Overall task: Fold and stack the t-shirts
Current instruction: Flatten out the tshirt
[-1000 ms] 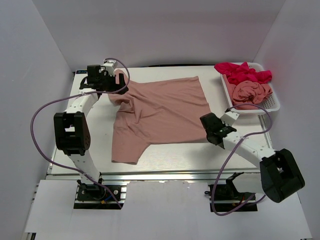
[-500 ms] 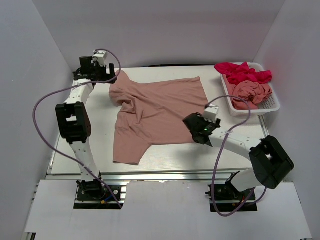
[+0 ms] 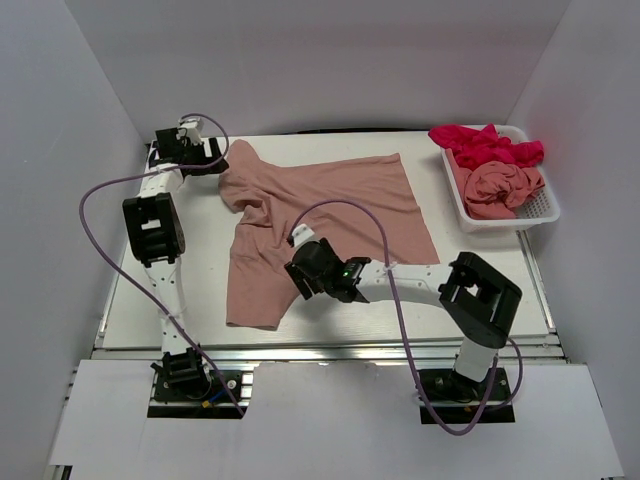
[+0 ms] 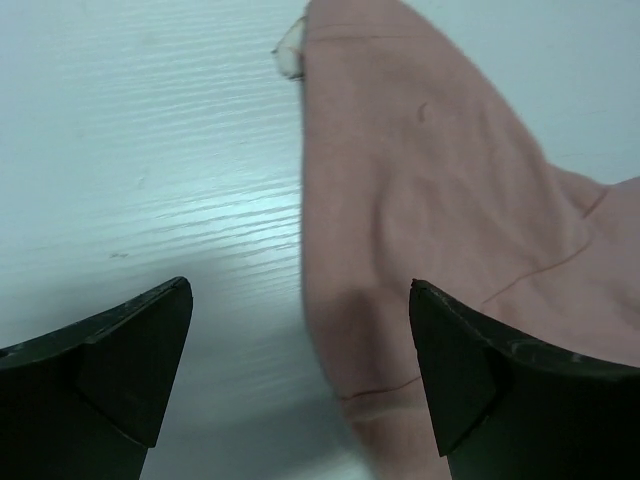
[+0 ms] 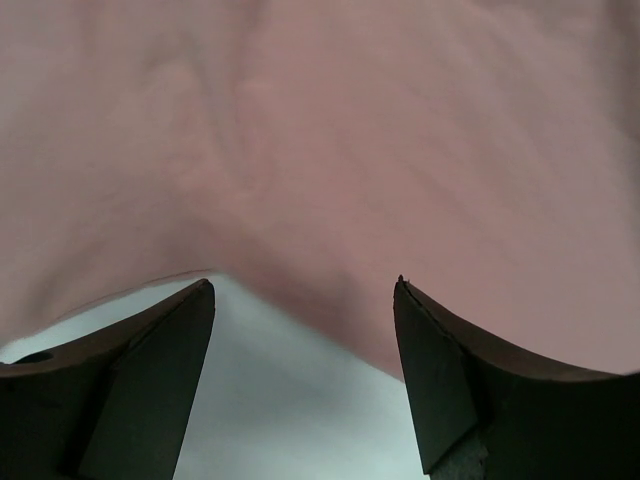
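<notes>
The right gripper, clenched a second ago at the right hem, has been swung left and opened over the near edge of the salmon t-shirt laid out on the table. The left gripper is held open, empty, at its far-left sleeve.

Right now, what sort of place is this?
Probably a robot lab test cell, not a home: plain white walls box in a table, two robot arms are bolted to its near edge, and a pink t-shirt lies spread near a basket of more shirts.

Bright, even light; the t-shirt looks soft and blurred up close.
</notes>
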